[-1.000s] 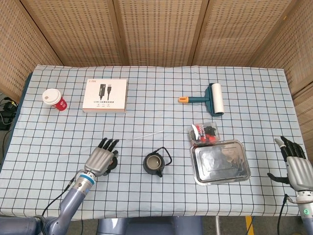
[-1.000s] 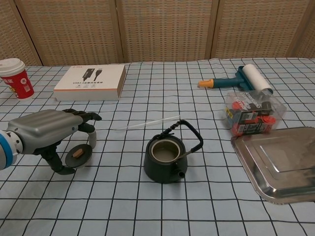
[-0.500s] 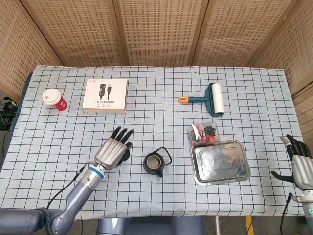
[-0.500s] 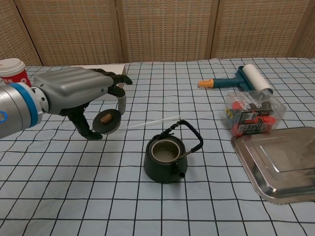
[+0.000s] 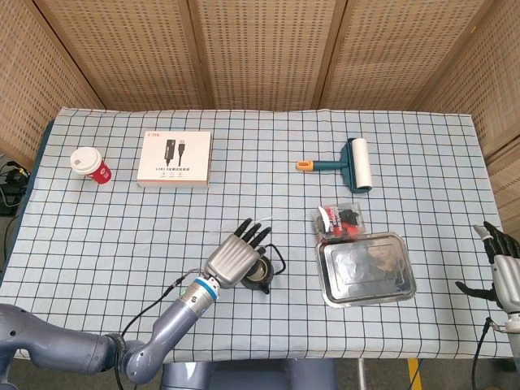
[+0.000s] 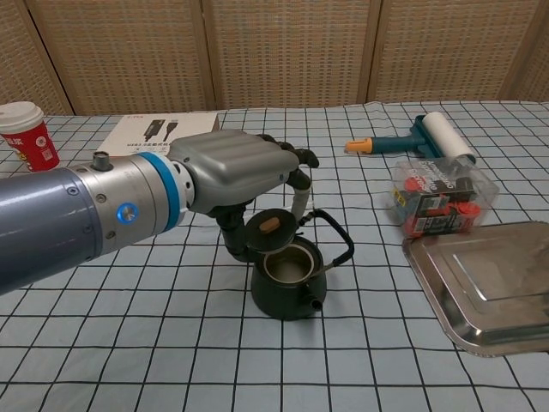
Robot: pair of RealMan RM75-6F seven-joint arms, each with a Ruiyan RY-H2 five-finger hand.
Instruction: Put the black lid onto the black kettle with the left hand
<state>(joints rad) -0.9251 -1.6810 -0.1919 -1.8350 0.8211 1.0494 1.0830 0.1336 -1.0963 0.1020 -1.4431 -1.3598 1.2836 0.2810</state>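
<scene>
The black kettle (image 6: 294, 287) stands on the checked cloth with its mouth uncovered and its handle tipped to the right; in the head view my left hand hides part of the kettle (image 5: 266, 280). My left hand (image 6: 236, 169) (image 5: 236, 258) hangs over the kettle's left rim and pinches the black lid (image 6: 269, 228) with its brown knob. The lid is tilted, just above the rim at the kettle's left. My right hand (image 5: 504, 268) shows only at the head view's right edge, fingers apart, nothing in it.
A steel tray (image 6: 489, 283) (image 5: 366, 268) lies right of the kettle, a clear box of small items (image 6: 437, 199) behind it. Further back are a lint roller (image 6: 429, 137), a white carton (image 5: 175, 158) and a red paper cup (image 6: 28, 136). A thin white stick (image 5: 280, 215) lies behind the kettle.
My left hand has lifted the lid off the cloth and carried it right, from the table's left to just over the kettle's rim. The right hand has moved slightly towards the frame edge.
</scene>
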